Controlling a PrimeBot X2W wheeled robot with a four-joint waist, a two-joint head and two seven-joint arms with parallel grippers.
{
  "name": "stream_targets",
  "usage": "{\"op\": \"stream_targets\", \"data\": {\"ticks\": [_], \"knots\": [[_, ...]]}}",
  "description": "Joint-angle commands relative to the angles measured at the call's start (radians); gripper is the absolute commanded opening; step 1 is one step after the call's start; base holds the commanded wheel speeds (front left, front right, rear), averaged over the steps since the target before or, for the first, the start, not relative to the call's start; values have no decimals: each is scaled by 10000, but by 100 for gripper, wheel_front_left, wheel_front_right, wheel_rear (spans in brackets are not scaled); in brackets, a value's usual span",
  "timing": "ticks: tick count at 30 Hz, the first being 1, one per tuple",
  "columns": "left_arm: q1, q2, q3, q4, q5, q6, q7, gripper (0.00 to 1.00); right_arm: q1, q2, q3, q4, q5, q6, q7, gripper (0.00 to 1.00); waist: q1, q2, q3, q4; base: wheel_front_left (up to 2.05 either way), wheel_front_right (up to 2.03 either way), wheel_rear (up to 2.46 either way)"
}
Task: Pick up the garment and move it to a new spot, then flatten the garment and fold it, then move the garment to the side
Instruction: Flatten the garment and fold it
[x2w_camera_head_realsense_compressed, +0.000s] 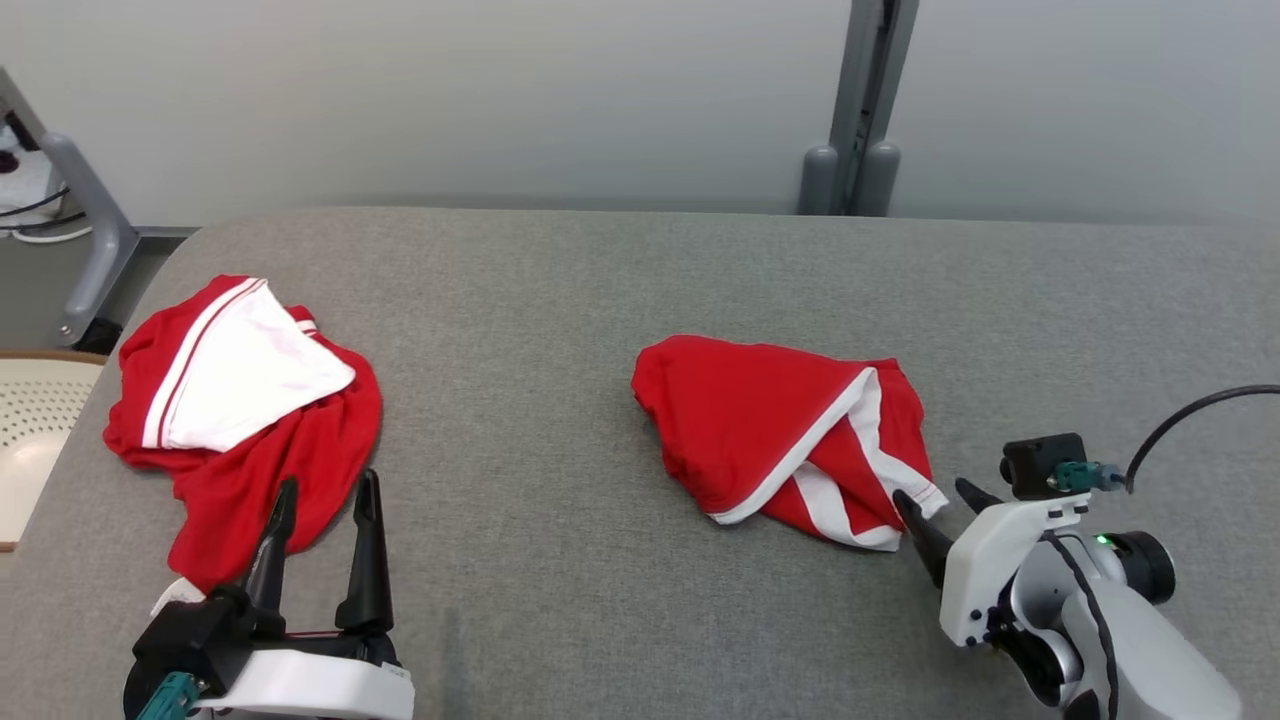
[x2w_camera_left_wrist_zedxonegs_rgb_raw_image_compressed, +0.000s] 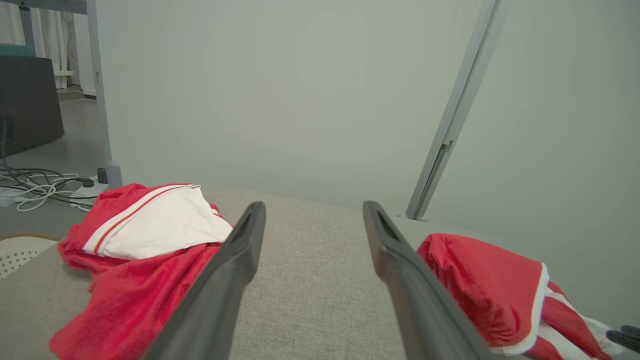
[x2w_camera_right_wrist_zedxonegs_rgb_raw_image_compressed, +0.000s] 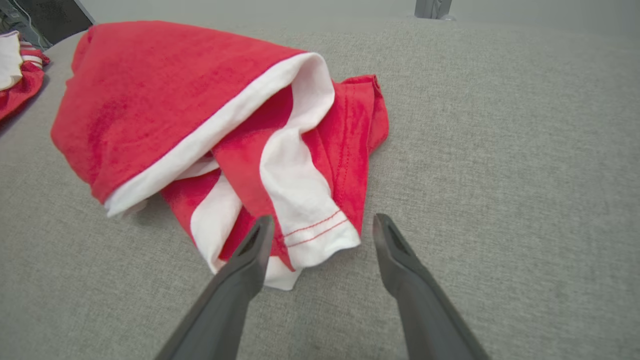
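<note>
Grey fabric table (x2w_camera_head_realsense_compressed: 620, 280), pale wall (x2w_camera_head_realsense_compressed: 500, 100) behind. L end effector (x2w_camera_head_realsense_compressed: 329, 480), R end effector (x2w_camera_head_realsense_compressed: 930, 490) released, empty.

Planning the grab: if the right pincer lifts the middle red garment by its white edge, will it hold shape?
Probably not: the garment lies in soft crumpled folds, so it should drape. Thin cloth, likely light. Pushed over the textured table, it probably bunches.

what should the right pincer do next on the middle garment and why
Probably ease the right pincer slightly forward and down to close on the white cuff. Its jaws stand open with the cuff's end between them, and the garment lies crumpled, not yet lifted.
</note>
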Motion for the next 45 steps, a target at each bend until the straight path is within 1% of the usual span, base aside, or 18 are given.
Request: {"op": "stream_targets", "data": {"ticks": [1, 8, 12, 13, 14, 15, 16, 20, 26, 31, 37, 42, 45], "knots": [[-56, 26, 10, 3, -52, -53, -15, 100, -174, -75, -68, 136, 40, 9, 55, 100, 0, 0, 55, 225, 0, 0, 0], [-139, 20, 60, 37, -9, -102, -17, 100, -608, -68, -199, 953, 101, 7, 247, 100, 0, 0, 216, 722, 0, 0, 0], [-199, 21, 77, 55, -12, -106, -15, 100, -769, -11, -234, 1311, 180, 7, 266, 100, 0, 0, 263, 875, 0, 0, 0], [-201, 20, 77, 64, -17, -108, -17, 100, -795, 3, -228, 1348, 205, 7, 215, 91, 0, 0, 263, 899, 0, 0, 0], [-204, 19, 80, 68, -21, -106, -17, 100, -835, 16, -219, 1365, 233, 7, 145, 56, 0, 0, 260, 917, 0, 0, 0], [-203, 19, 85, 76, -23, -99, -17, 100, -860, 33, -208, 1377, 266, 7, 80, 15, 0, 0, 255, 926, 0, 0, 0], [-199, 21, 93, 87, -24, -93, -17, 100, -864, 43, -193, 1399, 287, 7, 43, 0, 0, 0, 243, 928, 0, 0, 0], [-110, 18, 108, 124, -28, -73, -17, 100, -866, 0, -142, 1464, 331, 7, -185, 0, 0, 0, 144, 856, 0, 0, 0], [-24, 21, 96, 158, 21, -115, -17, 100, -1011, -172, -297, 1267, 366, 7, -761, 0, 0, 0, -5, 545, 0, 0, 0], [18, 22, 52, 207, -2, -145, -15, 100, -1079, -631, -588, 1054, 204, 7, -1095, 0, 0, 0, -88, 233, 0, 0, 0], [-4, 22, -27, 278, -40, -168, -15, 100, -952, -1323, -954, 943, -80, 7, -1092, 0, 0, 0, -112, -42, 0, 0, 0], [-79, 22, -80, 342, -50, -167, -15, 100, -808, -1721, -1260, 1113, -565, 7, -1001, 0, 0, 0, -85, -173, 0, 0, 0], [-135, 23, -102, 368, -61, -171, -15, 100, -777, -1819, -1323, 1290, -814, 7, -1003, 0, 0, 0, -64, -182, 0, 0, 0]]}}
